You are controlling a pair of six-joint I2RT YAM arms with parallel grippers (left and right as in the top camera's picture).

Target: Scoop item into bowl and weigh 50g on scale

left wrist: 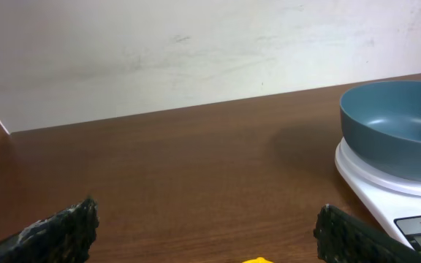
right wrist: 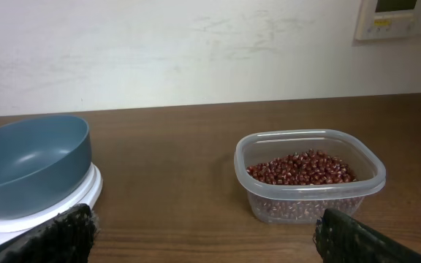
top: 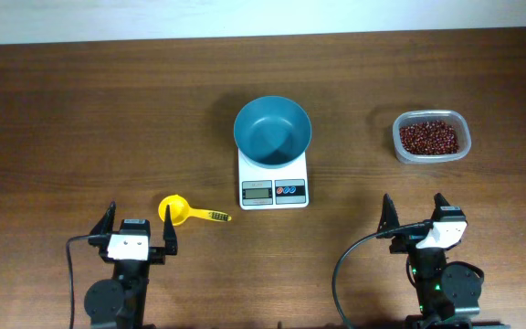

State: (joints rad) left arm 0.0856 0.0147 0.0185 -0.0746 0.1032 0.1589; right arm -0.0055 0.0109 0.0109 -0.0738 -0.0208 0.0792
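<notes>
the table shows open wood left of the scale, and more between the scale and the tub toward the right edge. the teal bowl sits on the scale at mid-table, its inside empty. the clear tub holds the beans. a yellow scoop lies just beside the left jaws. left jaws and right jaws both stand apart near the front edge, gripping nothing.

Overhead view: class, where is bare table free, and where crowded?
Free: the wide stretch left of the bowl and scale; the gap between scale and bean tub. Crowded: around the yellow scoop, close to the left gripper.
</notes>
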